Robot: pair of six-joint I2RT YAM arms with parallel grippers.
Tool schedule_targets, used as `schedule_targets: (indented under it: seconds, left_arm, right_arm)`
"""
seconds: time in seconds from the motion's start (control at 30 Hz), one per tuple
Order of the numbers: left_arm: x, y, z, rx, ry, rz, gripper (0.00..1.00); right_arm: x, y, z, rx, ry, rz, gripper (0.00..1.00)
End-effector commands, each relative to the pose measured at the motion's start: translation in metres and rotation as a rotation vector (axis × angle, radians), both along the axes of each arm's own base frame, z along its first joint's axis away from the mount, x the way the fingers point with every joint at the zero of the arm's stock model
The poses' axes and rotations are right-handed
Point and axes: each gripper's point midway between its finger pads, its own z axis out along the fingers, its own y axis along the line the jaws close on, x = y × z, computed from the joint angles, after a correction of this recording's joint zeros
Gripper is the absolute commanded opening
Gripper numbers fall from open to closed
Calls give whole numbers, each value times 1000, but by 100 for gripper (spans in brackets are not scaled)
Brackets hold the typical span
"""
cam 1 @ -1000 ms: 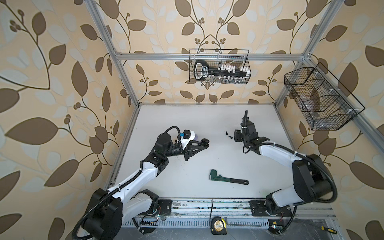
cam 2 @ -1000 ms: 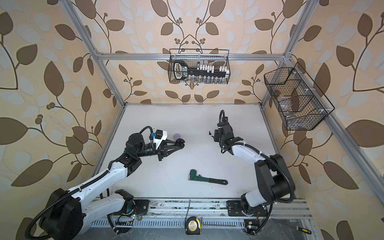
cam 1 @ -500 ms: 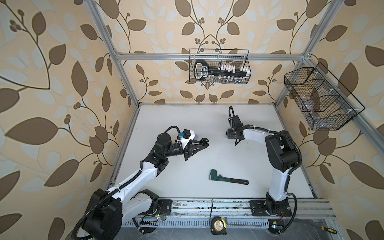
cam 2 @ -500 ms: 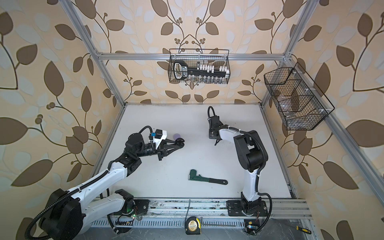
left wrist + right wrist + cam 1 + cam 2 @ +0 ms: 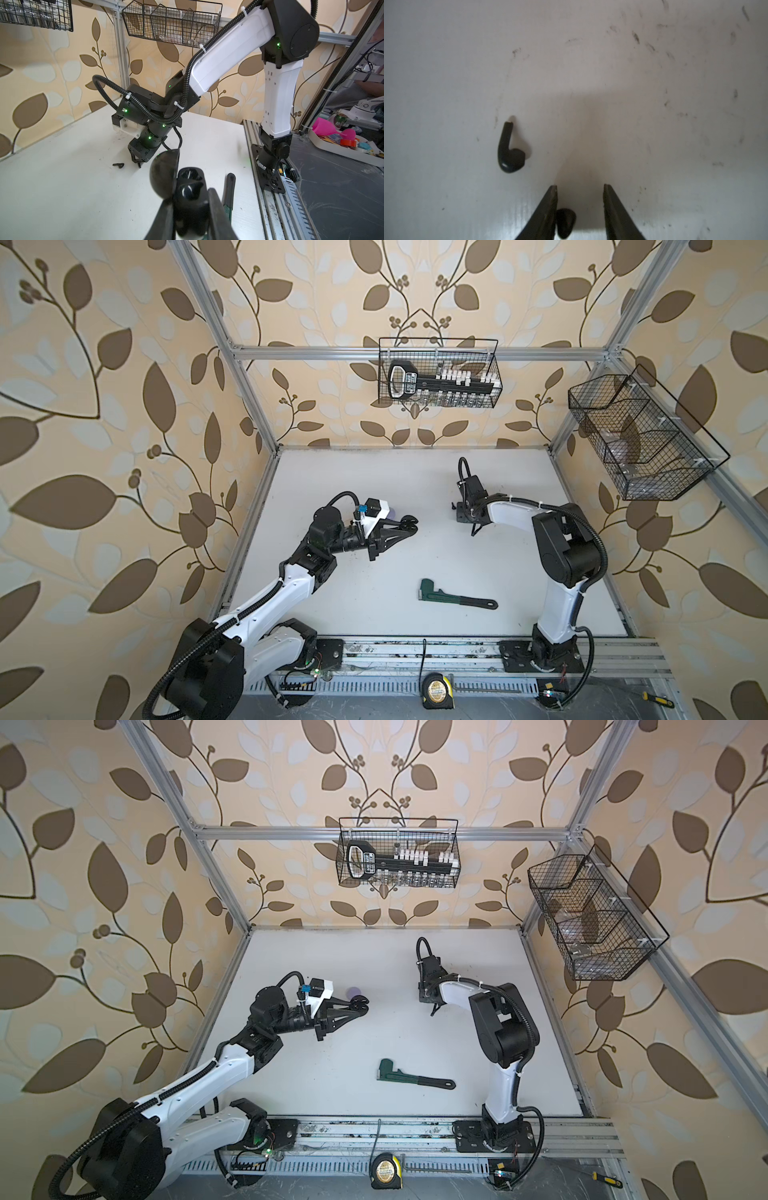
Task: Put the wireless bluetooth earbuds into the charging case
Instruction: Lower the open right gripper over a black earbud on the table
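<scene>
Landmark is the wrench [image 5: 457, 599] lying toward the front of the table [image 5: 374, 481]. It's not part of this job, so I'm leaving it. My left gripper [image 5: 409, 524] sits beyond the wrench's head and a bit left, closed on the black charging case [image 5: 190, 187]. The lid [image 5: 165, 174] is swung open and the two sockets face back toward my left wrist camera. I judge that's why I'm holding it: a steady open target, so I'm not chasing a loose case around the table. Sockets look empty, not certain. A small lavender round thing [image 5: 390, 513] sits just past the left gripper, farther from the wrench; it's half hidden and I can't tell what it is. One black earbud [image 5: 509, 153] lies flat on the table beyond the wrench's handle, near the right gripper but clear of it. The right gripper [image 5: 580, 185] is straight beyond the handle, pointing down at the table with jaws partway open. A second black earbud [image 5: 565, 225] sits between them, touching one finger [image 5: 548, 207] and apart from the other, so it's straddled, not yet gripped. Closing from here should pinch it across the body. Risk: it's tiny and off-centre, so it may skid when the far finger arrives. I can't make out any white or lavender buds.
</scene>
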Motion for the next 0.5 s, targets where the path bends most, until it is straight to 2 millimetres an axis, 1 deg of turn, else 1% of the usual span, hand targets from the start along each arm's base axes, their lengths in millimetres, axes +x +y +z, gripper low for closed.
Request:
schedule_targets:
  seconds: [0.0,0.1,0.2,0.47]
  left_arm:
    - [-5,3,17,-40,-60,-12,0]
    - [-5,3,18,-42,-58,-14,0]
    - [-5,3,19,-44,-62,-15,0]
    - [-5,3,18,-42,-58,-13,0]
  right_arm:
    - [-17,-8,0,-8,19,-22,36]
    - [-23,-11,1,-1,13,-31,36]
    - [-23,-10,3,24,10,-21,36]
    - [-26,-4,-6,63,36,-8,33]
